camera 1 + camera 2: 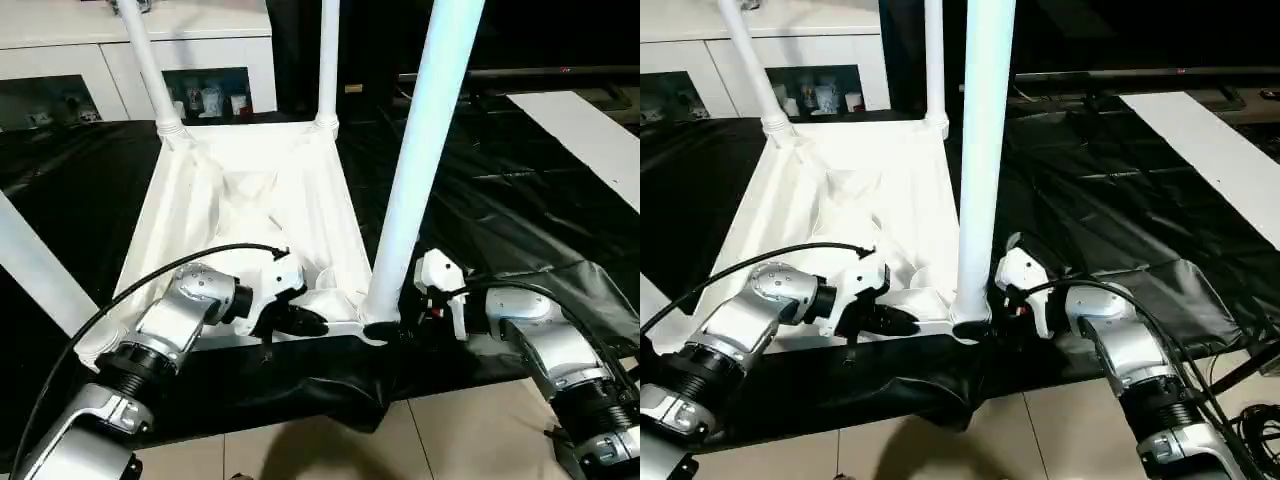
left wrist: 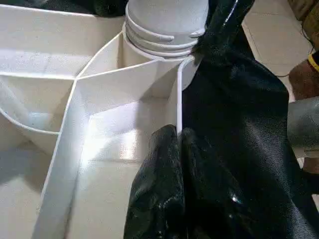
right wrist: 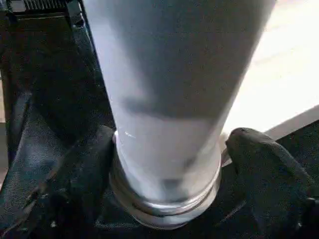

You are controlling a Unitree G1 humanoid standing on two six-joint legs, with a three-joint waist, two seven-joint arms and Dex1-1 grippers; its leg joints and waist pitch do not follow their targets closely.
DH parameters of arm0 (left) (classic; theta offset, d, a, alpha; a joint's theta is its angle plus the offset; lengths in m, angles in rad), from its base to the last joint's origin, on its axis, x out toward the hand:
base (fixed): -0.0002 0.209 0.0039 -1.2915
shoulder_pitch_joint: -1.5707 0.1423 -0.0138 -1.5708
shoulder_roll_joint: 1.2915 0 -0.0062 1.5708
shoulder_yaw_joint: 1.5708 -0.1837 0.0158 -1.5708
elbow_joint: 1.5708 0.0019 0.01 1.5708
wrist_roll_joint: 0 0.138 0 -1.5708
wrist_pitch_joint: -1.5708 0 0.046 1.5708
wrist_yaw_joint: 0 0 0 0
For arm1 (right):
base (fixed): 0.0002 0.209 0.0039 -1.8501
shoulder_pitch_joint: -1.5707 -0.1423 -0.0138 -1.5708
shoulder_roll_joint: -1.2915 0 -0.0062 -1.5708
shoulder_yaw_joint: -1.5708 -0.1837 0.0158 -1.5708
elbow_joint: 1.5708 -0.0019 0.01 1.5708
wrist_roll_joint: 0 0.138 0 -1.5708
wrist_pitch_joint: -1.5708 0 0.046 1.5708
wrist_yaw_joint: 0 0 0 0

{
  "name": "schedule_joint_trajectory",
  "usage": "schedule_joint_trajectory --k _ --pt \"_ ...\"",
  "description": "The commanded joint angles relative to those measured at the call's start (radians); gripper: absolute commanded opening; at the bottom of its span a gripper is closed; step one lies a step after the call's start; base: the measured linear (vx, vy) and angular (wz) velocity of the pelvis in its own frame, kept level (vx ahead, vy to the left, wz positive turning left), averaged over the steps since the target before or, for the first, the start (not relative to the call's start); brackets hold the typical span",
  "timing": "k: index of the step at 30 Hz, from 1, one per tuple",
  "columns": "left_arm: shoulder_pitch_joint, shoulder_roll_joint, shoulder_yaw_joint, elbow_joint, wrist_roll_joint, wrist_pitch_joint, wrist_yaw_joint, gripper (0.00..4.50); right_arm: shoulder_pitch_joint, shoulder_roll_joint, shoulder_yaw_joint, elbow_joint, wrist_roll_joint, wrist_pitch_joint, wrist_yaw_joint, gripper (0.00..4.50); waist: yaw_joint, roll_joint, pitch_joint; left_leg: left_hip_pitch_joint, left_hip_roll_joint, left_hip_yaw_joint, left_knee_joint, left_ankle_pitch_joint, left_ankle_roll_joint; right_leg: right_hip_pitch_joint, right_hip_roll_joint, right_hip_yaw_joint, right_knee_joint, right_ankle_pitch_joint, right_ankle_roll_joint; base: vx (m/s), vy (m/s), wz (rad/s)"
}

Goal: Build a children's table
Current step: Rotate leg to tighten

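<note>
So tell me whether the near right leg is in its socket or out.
In. The leg stands upright with its ringed base seated in the tabletop's corner socket.

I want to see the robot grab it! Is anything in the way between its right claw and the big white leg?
Nothing visible is. The right gripper already has a black finger on each side of the near leg, just above its corner socket.

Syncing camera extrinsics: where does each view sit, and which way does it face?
Left eye view: head, facing forward and down on the upturned tabletop; both silver forearms show.
Right eye view: same scene, slightly offset; right gripper at the near leg.
Left wrist view: along the left gripper, shut at the tabletop's rim.
Right wrist view: along its own fingers, straddling the leg's base.
Shared: both wrist views show that leg's socket.
</note>
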Motion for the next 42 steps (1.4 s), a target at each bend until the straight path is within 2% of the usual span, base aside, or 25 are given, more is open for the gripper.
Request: schedule_joint_trajectory --k 1,4,11,16,17,18,19,20,21,22,23,24,26,27,28,29,30,32,33,34,37,38,39,40,42 --pt "0.011 0.002 -0.013 -0.030 -0.011 0.013 -0.026 0.00 -0.018 -0.006 0.006 -0.007 0.004 0.006 0.007 3.47 0.000 -0.011 -0.061 0.009 0.015 0.005 -0.059 -0.209 0.063 0.048 -0.029 0.022 -0.049 -0.189 -0.238 0.000 0.000 0.00" --pt "0.011 0.002 -0.014 -0.030 -0.011 0.014 -0.026 0.00 -0.019 -0.005 0.006 -0.001 0.003 0.004 0.009 3.40 -0.001 -0.012 -0.061 0.009 0.015 0.004 -0.059 -0.209 0.064 0.049 -0.029 0.021 -0.049 -0.195 -0.238 0.000 0.000 0.00" --pt "0.011 0.003 -0.019 -0.031 -0.007 0.026 -0.029 0.00 -0.016 0.004 0.005 0.008 -0.002 -0.003 0.012 2.78 -0.001 -0.012 -0.063 0.009 0.014 0.005 -0.056 -0.196 0.068 0.050 -0.028 0.021 -0.047 -0.176 -0.244 0.000 0.000 0.00" --pt "-0.005 -0.031 -0.003 0.028 0.022 0.037 0.070 0.00 -0.018 0.047 -0.024 0.056 -0.018 0.013 -0.100 2.71 -0.004 -0.009 -0.059 0.008 0.012 0.004 -0.058 -0.217 0.057 0.047 -0.029 0.021 -0.051 -0.209 -0.240 0.000 0.000 0.00" --pt "-0.025 -0.063 0.017 0.073 0.034 0.043 0.149 0.00 -0.029 0.079 -0.044 0.106 -0.041 0.017 -0.206 2.70 -0.007 -0.010 -0.057 0.010 0.012 0.003 -0.061 -0.250 0.045 0.047 -0.030 0.020 -0.056 -0.262 -0.228 0.000 0.000 0.00" --pt "-0.030 -0.071 0.021 0.083 0.036 0.044 0.166 0.00 -0.031 0.086 -0.048 0.116 -0.044 0.020 -0.227 2.70 -0.011 -0.011 -0.055 0.009 0.011 0.003 -0.061 -0.259 0.035 0.044 -0.030 0.020 -0.059 -0.286 -0.222 0.000 0.000 0.00" --pt "-0.047 -0.096 0.033 0.120 0.046 0.047 0.226 0.00 -0.037 0.114 -0.064 0.144 -0.052 0.025 -0.298 2.70 -0.018 -0.010 -0.054 0.010 0.008 -0.002 -0.064 -0.300 0.011 0.044 -0.030 0.018 -0.066 -0.368 -0.191 0.000 0.000 0.00" --pt "-0.047 -0.096 0.033 0.120 0.046 0.047 0.226 0.00 -0.037 0.114 -0.064 0.144 -0.052 0.025 -0.298 2.70 -0.020 -0.010 -0.054 0.013 0.007 -0.002 -0.063 -0.311 0.007 0.041 -0.030 0.018 -0.069 -0.387 -0.182 0.000 0.000 0.00" --pt "-0.066 -0.125 0.043 0.155 0.053 0.054 0.284 0.00 -0.042 0.151 -0.085 0.167 -0.049 0.034 -0.370 2.69 -0.025 -0.011 -0.054 0.010 0.007 -0.004 -0.064 -0.320 0.005 0.043 -0.030 0.018 -0.069 -0.394 -0.175 0.000 0.000 0.00" --pt "-0.080 -0.147 0.051 0.180 0.056 0.064 0.325 0.00 -0.046 0.179 -0.099 0.182 -0.046 0.040 -0.423 2.69 -0.029 -0.011 -0.051 0.009 0.005 -0.002 -0.065 -0.328 0.008 0.038 -0.028 0.019 -0.074 -0.408 -0.171 0.000 0.000 0.00" --pt "-0.104 -0.186 0.064 0.223 0.061 0.080 0.401 0.00 -0.058 0.228 -0.127 0.210 -0.044 0.048 -0.528 2.69 -0.029 -0.007 -0.054 0.013 0.006 -0.005 -0.065 -0.335 0.000 0.037 -0.030 0.018 -0.075 -0.420 -0.165 0.000 0.000 0.00" --pt "-0.104 -0.186 0.064 0.223 0.061 0.080 0.401 0.00 -0.058 0.228 -0.127 0.210 -0.044 0.048 -0.528 2.69 -0.033 -0.009 -0.054 0.011 0.002 -0.005 -0.064 -0.335 0.000 0.036 -0.029 0.018 -0.075 -0.421 -0.164 0.000 0.000 0.00" --pt "-0.138 -0.233 0.078 0.284 0.069 0.088 0.496 0.00 -0.088 0.287 -0.163 0.266 -0.051 0.054 -0.687 2.69 -0.031 -0.008 -0.055 0.015 0.002 -0.007 -0.063 -0.344 -0.005 0.034 -0.028 0.014 -0.079 -0.433 -0.158 0.000 0.000 0.00" --pt "-0.143 -0.241 0.080 0.294 0.070 0.089 0.510 0.00 -0.093 0.296 -0.169 0.276 -0.053 0.055 -0.714 2.69 -0.033 -0.009 -0.055 0.012 0.001 -0.006 -0.063 -0.342 -0.002 0.034 -0.028 0.016 -0.080 -0.426 -0.159 0.000 0.000 0.00" --pt "-0.180 -0.285 0.095 0.363 0.081 0.081 0.595 0.00 -0.131 0.347 -0.194 0.342 -0.062 0.056 -0.845 2.69 -0.033 -0.009 -0.056 0.012 0.001 -0.006 -0.064 -0.339 -0.003 0.035 -0.029 0.015 -0.079 -0.422 -0.159 0.000 0.000 0.00" --pt "-0.194 -0.299 0.098 0.391 0.085 0.073 0.623 0.00 -0.147 0.367 -0.202 0.368 -0.064 0.051 -0.888 2.69 -0.034 -0.004 -0.057 0.013 0.001 -0.008 -0.065 -0.336 -0.010 0.034 -0.028 0.015 -0.078 -0.413 -0.161 0.000 0.000 0.00" --pt "-0.207 -0.312 0.099 0.421 0.093 0.061 0.653 0.00 -0.165 0.386 -0.206 0.395 -0.066 0.042 -0.920 2.69 -0.035 -0.005 -0.057 0.014 -0.001 -0.007 -0.064 -0.345 -0.012 0.032 -0.027 0.014 -0.081 -0.416 -0.159 0.000 0.000 0.00" --pt "-0.224 -0.327 0.084 0.461 0.112 0.036 0.680 0.00 -0.197 0.418 -0.194 0.429 -0.077 0.014 -0.936 2.69 -0.033 -0.006 -0.058 0.014 0.000 -0.007 -0.064 -0.343 -0.005 0.034 -0.028 0.015 -0.080 -0.393 -0.162 0.000 0.000 0.00" --pt "-0.227 -0.330 0.083 0.471 0.115 0.034 0.682 0.00 -0.202 0.426 -0.197 0.434 -0.078 0.007 -0.935 2.69 -0.031 -0.002 -0.060 0.012 0.001 -0.007 -0.064 -0.332 -0.001 0.037 -0.028 0.015 -0.076 -0.360 -0.168 0.000 0.000 0.00" --pt "-0.230 -0.331 0.080 0.478 0.120 0.029 0.683 0.00 -0.205 0.434 -0.199 0.434 -0.074 0.001 -0.923 2.69 -0.029 -0.004 -0.060 0.009 0.002 -0.006 -0.064 -0.316 0.005 0.040 -0.027 0.016 -0.073 -0.319 -0.176 0.000 0.000 0.00" --pt "-0.233 -0.329 0.071 0.486 0.129 0.013 0.672 0.00 -0.201 0.442 -0.189 0.409 -0.072 -0.033 -0.868 2.69 -0.028 -0.006 -0.061 0.008 0.001 -0.005 -0.064 -0.311 0.017 0.044 -0.028 0.016 -0.070 -0.302 -0.186 0.000 0.000 0.00" --pt "-0.230 -0.324 0.064 0.481 0.134 0.010 0.662 0.00 -0.194 0.441 -0.192 0.394 -0.063 -0.046 -0.846 3.04 -0.027 -0.005 -0.060 0.008 0.002 -0.004 -0.064 -0.306 0.022 0.043 -0.029 0.016 -0.071 -0.298 -0.189 0.000 0.000 0.00" --pt "-0.230 -0.324 0.064 0.481 0.134 0.010 0.662 0.00 -0.194 0.441 -0.192 0.394 -0.063 -0.046 -0.846 3.04 -0.027 -0.007 -0.060 0.008 0.002 -0.003 -0.064 -0.308 0.024 0.043 -0.030 0.016 -0.072 -0.302 -0.188 0.000 0.000 0.00" --pt "-0.228 -0.318 0.054 0.483 0.142 -0.004 0.642 0.00 -0.188 0.434 -0.196 0.380 -0.057 -0.068 -0.836 3.39 -0.025 -0.006 -0.060 0.009 0.003 -0.003 -0.064 -0.310 0.028 0.043 -0.031 0.016 -0.074 -0.319 -0.185 0.000 0.000 0.00" --pt "-0.223 -0.311 0.050 0.481 0.142 -0.023 0.614 0.00 -0.174 0.415 -0.196 0.351 -0.052 -0.084 -0.808 3.41 -0.026 -0.009 -0.057 0.006 0.003 -0.004 -0.066 -0.319 0.031 0.044 -0.030 0.015 -0.076 -0.339 -0.175 0.000 0.000 0.00"
